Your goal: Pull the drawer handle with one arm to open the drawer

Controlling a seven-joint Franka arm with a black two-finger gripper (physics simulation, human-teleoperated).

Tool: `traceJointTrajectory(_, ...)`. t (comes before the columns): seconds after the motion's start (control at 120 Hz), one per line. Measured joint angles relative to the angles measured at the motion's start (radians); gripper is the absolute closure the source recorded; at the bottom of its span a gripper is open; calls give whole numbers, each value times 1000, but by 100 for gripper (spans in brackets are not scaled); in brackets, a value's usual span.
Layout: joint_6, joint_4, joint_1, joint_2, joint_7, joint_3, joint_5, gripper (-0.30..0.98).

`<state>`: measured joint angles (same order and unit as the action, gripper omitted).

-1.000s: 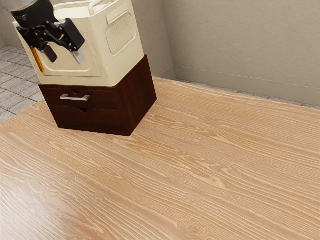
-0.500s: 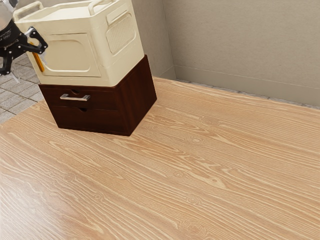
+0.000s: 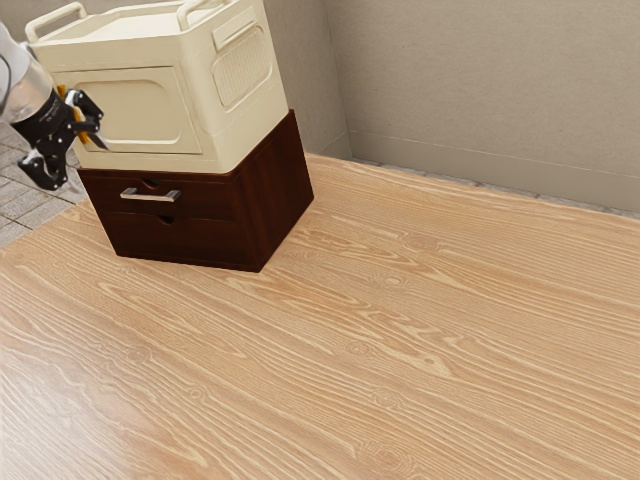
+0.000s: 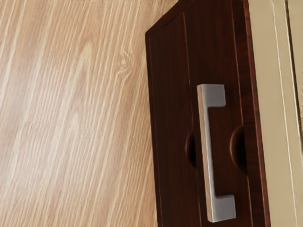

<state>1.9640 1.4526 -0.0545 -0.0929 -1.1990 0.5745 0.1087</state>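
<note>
Here we are, our pale arm (image 3: pixel 18 82) reaching in from ten o'clock in the exterior view, and at its end our black two-finger gripper (image 3: pixel 88 163) is released, its fingers spread apart. We're in front of the dark reddish-brown wooden cabinet (image 3: pixel 275 190), close to its upper corner, and there's the target: the silver, squared-off metal bar handle (image 3: pixel 150 195), mounted on the dark brown upper drawer (image 3: pixel 212 196). From our gripper it lies at about four o'clock in the exterior view, near us but apart, untouched. The upper drawer sits shut, its front flush with the cabinet, and so does the dark brown lower drawer (image 3: pixel 190 240) at six o'clock below it.

In the wrist view, what a look at that handle! Its long grip stands off the wood on two end posts, running between the two rounded finger notches, one cut into each drawer front.

On top of the cabinet, at twelve o'clock, rides the big cream plastic crate (image 3: pixel 240 75) with raised handles, an orange strip (image 3: pixel 62 89) along its edge partly behind our gripper. Under it all spreads the light, wavy-grained wooden table (image 3: pixel 380 350), with the plain greyish-beige wall (image 3: pixel 480 90) out at one o'clock.
</note>
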Motion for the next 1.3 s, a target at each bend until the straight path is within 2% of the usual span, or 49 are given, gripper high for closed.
traceJointTrajectory(0.508,157,44,-26,-88,-234,-1,1,27)
traceJointTrajectory(1.3,288,48,-47,-189,-362,-15,28,30)
